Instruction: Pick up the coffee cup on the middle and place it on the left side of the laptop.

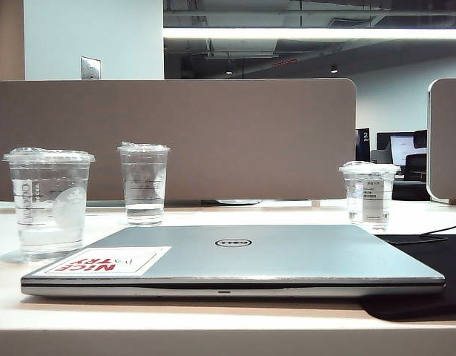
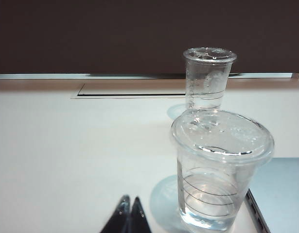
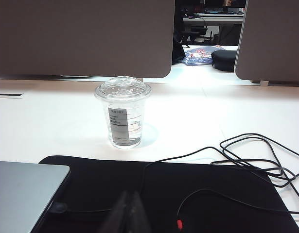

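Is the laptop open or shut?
Shut. The laptop lies flat on the table, lid down on its base, logo and sticker facing up; no screen or keyboard shows.

Laptop [image 1: 272,256]: Dell logo; sticker [image 1: 101,261] "NICE TRY"

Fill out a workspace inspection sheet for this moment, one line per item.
Surface: pale table, black mat at its right.
Job's things: coffee cup upright, lidded, beside the closed laptop at its left.
Clutter: lined cup behind; labelled cup far right.
Grippers: left gripper shut, empty, low near the coffee cup; right gripper shut, empty, above the mat.
Cables: black cables looped over mat and table.
Surroundings: grey partition; office desks beyond.
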Robot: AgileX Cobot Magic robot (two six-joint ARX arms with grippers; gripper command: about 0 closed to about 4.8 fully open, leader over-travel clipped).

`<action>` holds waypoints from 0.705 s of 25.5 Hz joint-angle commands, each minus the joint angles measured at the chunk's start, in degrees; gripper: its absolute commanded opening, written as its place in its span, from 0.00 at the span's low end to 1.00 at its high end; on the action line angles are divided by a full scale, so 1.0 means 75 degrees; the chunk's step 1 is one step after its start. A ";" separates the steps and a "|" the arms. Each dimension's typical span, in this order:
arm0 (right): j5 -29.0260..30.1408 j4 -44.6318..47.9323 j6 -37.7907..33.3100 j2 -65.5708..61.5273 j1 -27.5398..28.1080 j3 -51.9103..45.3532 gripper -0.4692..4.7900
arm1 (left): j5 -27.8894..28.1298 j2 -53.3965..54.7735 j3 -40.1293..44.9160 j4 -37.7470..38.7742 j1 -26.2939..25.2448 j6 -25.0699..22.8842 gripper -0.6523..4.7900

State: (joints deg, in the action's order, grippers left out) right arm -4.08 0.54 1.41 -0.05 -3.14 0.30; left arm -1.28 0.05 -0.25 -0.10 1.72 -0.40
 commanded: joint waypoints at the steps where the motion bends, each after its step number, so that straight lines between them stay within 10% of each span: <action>1: -0.0012 0.0125 -0.0012 0.0012 -0.0009 -0.0029 0.08 | 0.0000 0.0000 -0.0023 -0.0052 -0.0003 -0.0029 0.11; 18: -0.0012 0.0125 -0.0012 0.0012 -0.0012 -0.0029 0.08 | 0.0230 0.0000 -0.0023 -0.0114 -0.0009 -0.0032 0.11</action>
State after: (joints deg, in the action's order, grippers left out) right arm -4.08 0.54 1.41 -0.05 -3.16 0.30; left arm 0.25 0.05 -0.25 -0.21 1.69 -0.43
